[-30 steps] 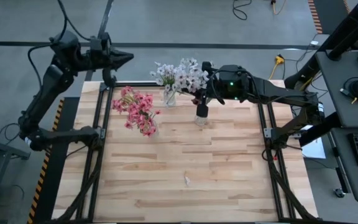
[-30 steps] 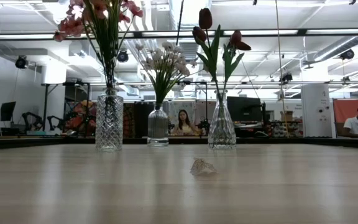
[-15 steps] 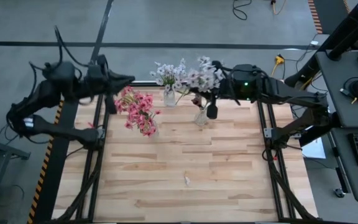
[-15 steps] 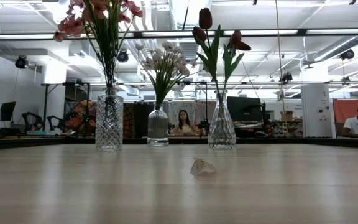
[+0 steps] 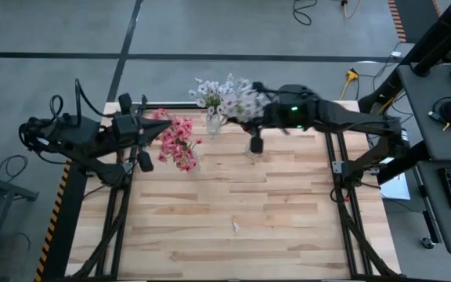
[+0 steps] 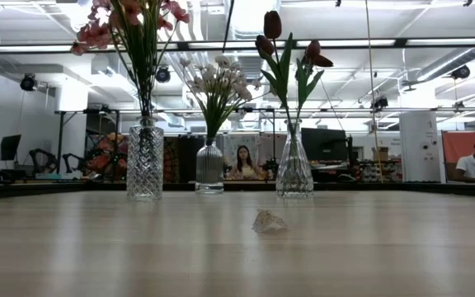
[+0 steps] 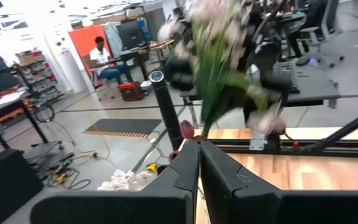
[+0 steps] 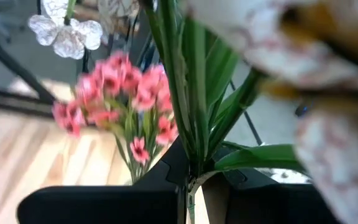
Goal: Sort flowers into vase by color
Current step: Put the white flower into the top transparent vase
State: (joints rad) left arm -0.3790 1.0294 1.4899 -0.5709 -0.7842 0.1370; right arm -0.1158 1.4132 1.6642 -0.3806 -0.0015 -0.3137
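Already, three clear glass vases (image 6: 144,161) are filled by colour: pink blossoms (image 5: 175,139), white-lilac blossoms (image 6: 216,82), dark red tulips (image 6: 272,25). A small loose scrap is seen. The left gripper (image 5: 141,149) is closed and empty; a green stem is pinched by the right gripper (image 8: 187,198).

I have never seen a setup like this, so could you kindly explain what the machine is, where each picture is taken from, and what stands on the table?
These are two dark robot arms at a wooden table. One picture looks straight down, one looks level across the tabletop, and two come from cameras on the arms' wrists.

Three glass vases stand there: pink flowers, white flowers and dark red tulips. A small scrap lies nearer the front.

The left gripper is shut beside the pink flowers, holding nothing. The right gripper is shut on a green stalk above the tulip vase.
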